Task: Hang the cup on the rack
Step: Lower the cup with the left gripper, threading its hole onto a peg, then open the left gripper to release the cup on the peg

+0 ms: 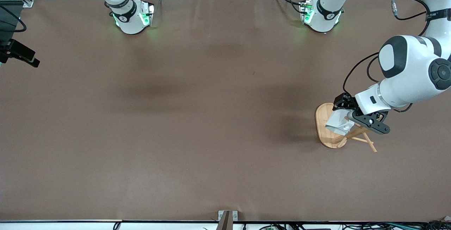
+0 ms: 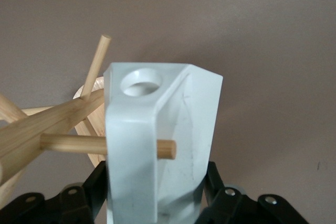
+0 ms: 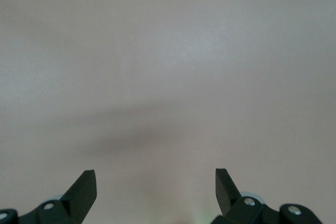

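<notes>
Left tool (image 1: 347, 119): I grip the cup (image 1: 338, 122) over the rack (image 1: 326, 128), a peg (image 2: 73, 143) crossing its handle.
Right tool (image 3: 156, 184): my fingers spread, empty, above bare worktop (image 1: 211, 117), waiting.
Writing: none I can read.

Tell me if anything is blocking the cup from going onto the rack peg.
Nothing visible blocks it. The left gripper holds the cup at the rack, and a peg appears to pass through the handle already, its tip showing past it.

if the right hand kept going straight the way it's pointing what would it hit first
Probably just the bare table. The right hand is open, and its wrist view shows only brown surface ahead, though how far off is unclear.
</notes>
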### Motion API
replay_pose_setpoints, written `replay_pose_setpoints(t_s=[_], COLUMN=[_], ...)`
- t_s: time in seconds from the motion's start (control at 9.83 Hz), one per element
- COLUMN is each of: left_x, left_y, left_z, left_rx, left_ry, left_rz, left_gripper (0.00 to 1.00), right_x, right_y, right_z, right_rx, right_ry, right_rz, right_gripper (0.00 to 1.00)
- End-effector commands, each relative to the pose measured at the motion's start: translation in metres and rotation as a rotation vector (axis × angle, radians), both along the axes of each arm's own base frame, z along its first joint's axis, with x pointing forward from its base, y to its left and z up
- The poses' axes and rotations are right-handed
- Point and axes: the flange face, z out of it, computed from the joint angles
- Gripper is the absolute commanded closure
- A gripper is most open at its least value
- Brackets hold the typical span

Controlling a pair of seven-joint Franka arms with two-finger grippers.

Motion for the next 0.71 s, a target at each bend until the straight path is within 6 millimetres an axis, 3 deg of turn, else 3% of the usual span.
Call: replay_pose_setpoints(t_s=[0.0,0.1,0.2,0.61], left_x=[0.004,0.004,0.005,0.003], left_y=[0.001,0.001,0.001,0.001], left_z=[-0.018,-0.018,-0.017,-0.001], left_rx=[-0.007,-0.007,-0.007,-0.009], left_ry=[0.022,0.022,0.019,0.004], left_rz=[0.011,0.011,0.011,0.044], left_gripper=[0.74,0.31,0.0,0.0], right_x=[-0.002,-0.002,-0.002,-0.002], right_y=[-0.002,-0.003,-0.002,-0.003], right_z=[0.0,0.0,0.0,0.0], right_rx=[0.017,0.017,0.017,0.017], right_ry=[0.006,0.006,0.006,0.006], right_rz=[-0.015,-0.017,-0.015,-0.017], right_gripper=[0.0,0.0,0.0,0.0])
